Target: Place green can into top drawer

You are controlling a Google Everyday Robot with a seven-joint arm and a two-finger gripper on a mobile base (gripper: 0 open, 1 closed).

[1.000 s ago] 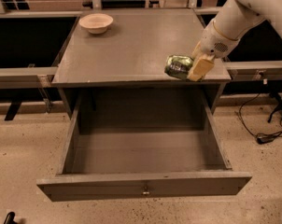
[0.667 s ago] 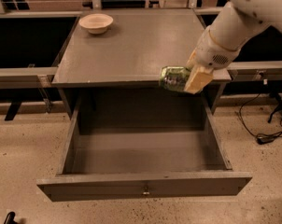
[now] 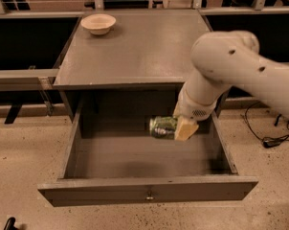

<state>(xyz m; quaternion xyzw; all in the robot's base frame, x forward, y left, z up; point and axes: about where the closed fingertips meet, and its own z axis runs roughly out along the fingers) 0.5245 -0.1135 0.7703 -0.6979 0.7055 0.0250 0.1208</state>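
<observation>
The green can (image 3: 162,127) lies on its side in my gripper (image 3: 179,127), which is shut on its right end. The can hangs over the inside of the open top drawer (image 3: 144,188), toward its back right, a little above the drawer floor. The drawer is pulled fully out of the grey cabinet (image 3: 130,47); its front panel carries a small metal knob (image 3: 149,194). My white arm (image 3: 230,66) reaches in from the right, over the cabinet's front right corner.
A beige bowl (image 3: 98,23) stands at the back left of the cabinet top. Metal rails run behind and to the left of the cabinet. A black cable (image 3: 269,140) lies on the speckled floor at the right.
My gripper has carried the can from the cabinet top's front right edge down and to the left, into the space over the open drawer. The arm now covers more of the cabinet's right side.
</observation>
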